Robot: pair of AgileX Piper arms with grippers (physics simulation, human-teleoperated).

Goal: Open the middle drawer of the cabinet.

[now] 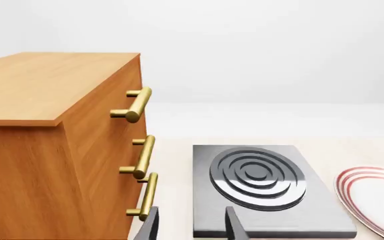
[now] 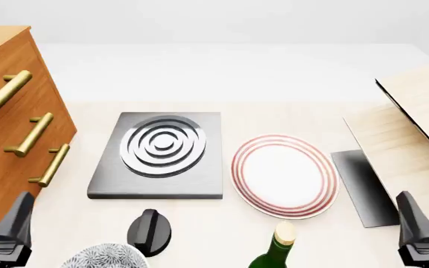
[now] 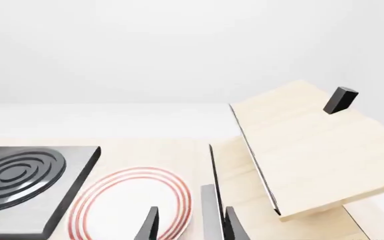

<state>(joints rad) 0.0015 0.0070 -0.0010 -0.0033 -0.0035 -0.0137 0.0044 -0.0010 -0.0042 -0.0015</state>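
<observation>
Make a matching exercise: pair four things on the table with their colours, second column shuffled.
Things:
1. cabinet
2. plate
3. bottle
4. stove plate

Colours:
A. green, with a pale stopper
B. orange-brown wood, with gold handles
C. dark grey, with ring grooves
D. white, with red rim rings

Pairs: 1-B, 2-D, 3-A, 4-C

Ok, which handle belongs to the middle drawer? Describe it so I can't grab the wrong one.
Start at the orange-brown wooden cabinet on the table's left side. Three gold bar handles run down its front; the middle drawer carries the second one. It sits between the top handle and the lowest handle.
</observation>
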